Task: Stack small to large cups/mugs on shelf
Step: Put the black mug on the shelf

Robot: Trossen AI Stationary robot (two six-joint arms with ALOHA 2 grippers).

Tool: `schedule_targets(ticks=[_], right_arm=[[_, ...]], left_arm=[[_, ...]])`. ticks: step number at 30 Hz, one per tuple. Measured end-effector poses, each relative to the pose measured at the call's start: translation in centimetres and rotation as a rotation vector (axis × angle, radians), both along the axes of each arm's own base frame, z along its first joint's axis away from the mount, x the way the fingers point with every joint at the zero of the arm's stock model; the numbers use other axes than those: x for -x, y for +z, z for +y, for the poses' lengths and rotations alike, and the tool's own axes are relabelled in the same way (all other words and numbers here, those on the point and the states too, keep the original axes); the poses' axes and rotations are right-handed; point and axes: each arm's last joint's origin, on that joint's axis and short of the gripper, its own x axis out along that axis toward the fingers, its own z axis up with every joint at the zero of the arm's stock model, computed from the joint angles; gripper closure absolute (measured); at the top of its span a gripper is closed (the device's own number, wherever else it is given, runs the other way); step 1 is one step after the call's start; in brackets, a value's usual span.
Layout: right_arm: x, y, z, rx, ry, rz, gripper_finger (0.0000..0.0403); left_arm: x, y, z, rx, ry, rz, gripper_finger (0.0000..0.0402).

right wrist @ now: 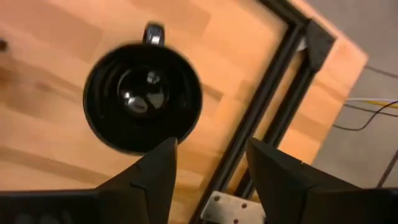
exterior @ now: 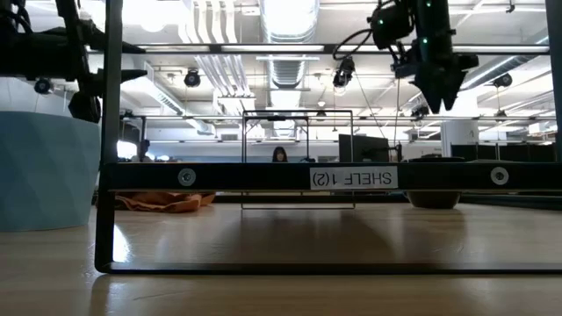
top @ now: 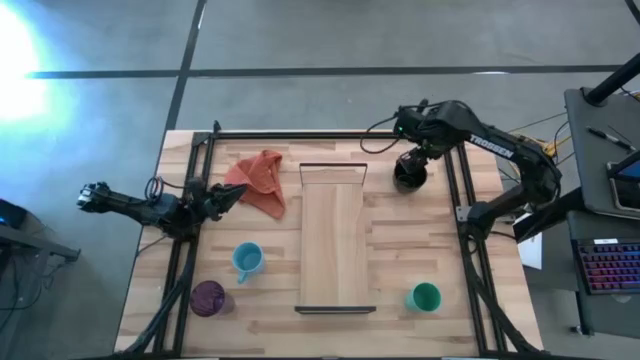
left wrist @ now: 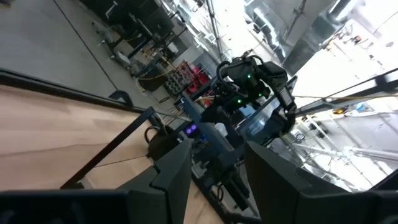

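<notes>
The black cup (top: 409, 176) stands upright on the tabletop at the far right, right of the shelf (top: 335, 240), a light wood board lying lengthwise in the middle. My right gripper (right wrist: 211, 163) hangs open above the cup (right wrist: 143, 98), pointing down and well clear of it; the low view shows the gripper (exterior: 436, 88) high over the cup (exterior: 435, 200). My left gripper (top: 232, 196) is open and empty at the left, beside the orange cloth. The light blue cup (top: 247, 260), purple cup (top: 208, 297) and green cup (top: 424, 297) stand on the tabletop.
An orange cloth (top: 262, 180) lies crumpled left of the shelf's far end. Dark metal frame rails (top: 468, 250) run along the table's left, right and far sides. The shelf's near rail (exterior: 299, 176) spans the low view, with the light blue cup (exterior: 44, 171) close at its left.
</notes>
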Motion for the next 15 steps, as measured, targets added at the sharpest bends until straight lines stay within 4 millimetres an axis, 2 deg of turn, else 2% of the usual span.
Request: schedule_targets(ticks=[6,9,15], right_arm=[[1.2,-2.2,0.5,-0.016,-0.004,-0.155,0.0200],[2.3,-3.4,0.4,0.007,-0.045,-0.158,0.0202],[3.7,-6.6,-0.7,-0.034,-0.140,-0.219,0.0202]], left_arm=[[0.0,-0.1,0.1,-0.006,0.022,0.012,0.0267],[0.0,-0.1,0.1,-0.006,0.027,0.013,0.0267],[0.0,-0.1,0.1,-0.001,0.027,0.011,0.0267]])
